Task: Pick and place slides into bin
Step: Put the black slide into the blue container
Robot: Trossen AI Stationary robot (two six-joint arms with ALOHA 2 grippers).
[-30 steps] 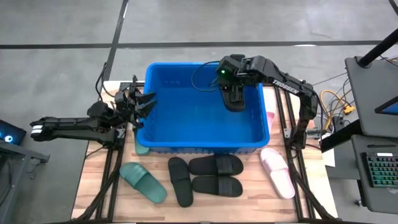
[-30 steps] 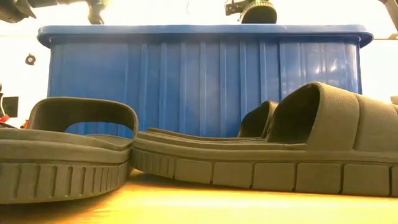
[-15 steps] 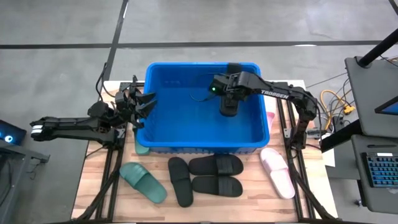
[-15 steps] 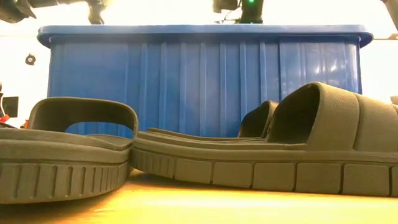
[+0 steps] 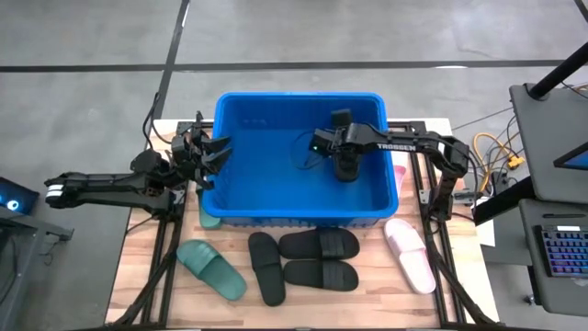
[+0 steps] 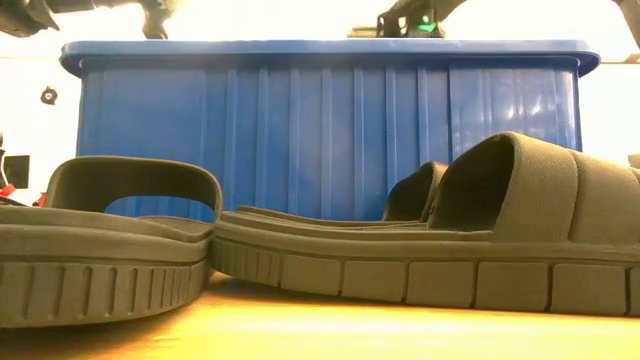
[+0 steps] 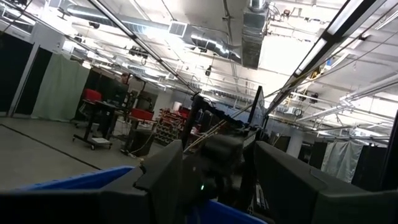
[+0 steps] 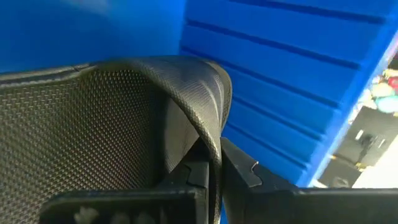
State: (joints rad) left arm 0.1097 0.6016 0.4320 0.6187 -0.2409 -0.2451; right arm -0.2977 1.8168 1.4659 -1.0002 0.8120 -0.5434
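The blue bin (image 5: 299, 198) stands mid-table. My right gripper (image 5: 340, 154) reaches down into it from the right, shut on a black slide (image 5: 346, 169). My left gripper (image 5: 209, 152) waits open at the bin's left rim, tilted up, with nothing between its fingers (image 7: 163, 177). On the table in front of the bin lie a green slide (image 5: 211, 268), three black slides (image 5: 265, 268) (image 5: 319, 244) (image 5: 320, 273) and a pink slide (image 5: 410, 255), each sole down. A second pink slide (image 5: 399, 173) peeks out at the bin's right wall. My right gripper pinches the black slide's strap at its edge (image 8: 213, 149) between the two fingers (image 8: 245, 173). The fingers slant down into the bin from the table's right side. The slide hangs below them inside the bin; I cannot tell whether it touches the floor.
A green slide (image 5: 209, 220) shows at the bin's near left corner, partly hidden by the bin. In the low view three black slides (image 6: 420, 240) (image 6: 110, 235) lie before the bin's front wall (image 6: 320, 130). A side desk with a keyboard (image 5: 562, 250) stands to the right.
My right gripper has sunk from above the bin's far right part down inside it, shifting toward the near edge, and its wrist has rolled. The black slide went down with it, still in the hold.
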